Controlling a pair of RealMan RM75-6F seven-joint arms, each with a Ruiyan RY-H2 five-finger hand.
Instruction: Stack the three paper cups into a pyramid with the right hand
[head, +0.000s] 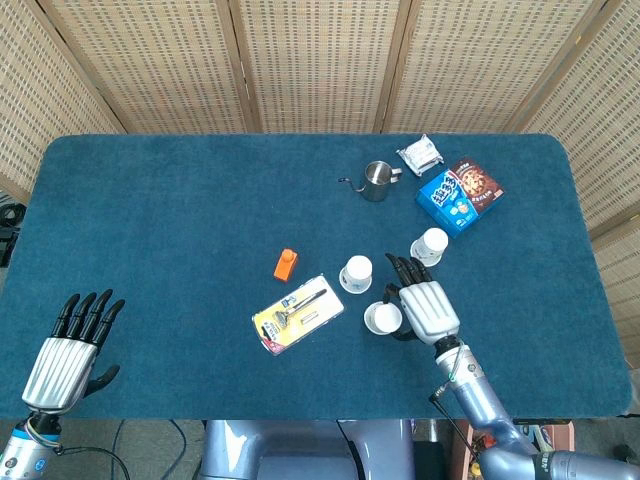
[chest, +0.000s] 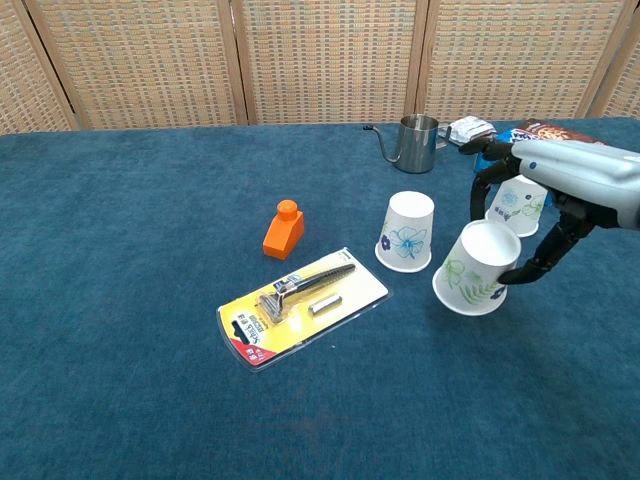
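We note the right hand (chest: 560, 190) gripping a leaf-printed paper cup (chest: 474, 268) tilted above the blue worktop (chest: 120, 250), just right of the upright flower-printed cup (chest: 407, 232), while the left hand (head: 70, 345) rests spread, empty, near the front edge.

Chest view: right hand (chest: 560, 185) runs off the right edge and covers most of the blue cookie box (chest: 545, 130) and part of the far paper cup (chest: 516, 207). Left forearm is cut by the head view's bottom edge. Print on the razor pack (head: 297, 314) too small to read.
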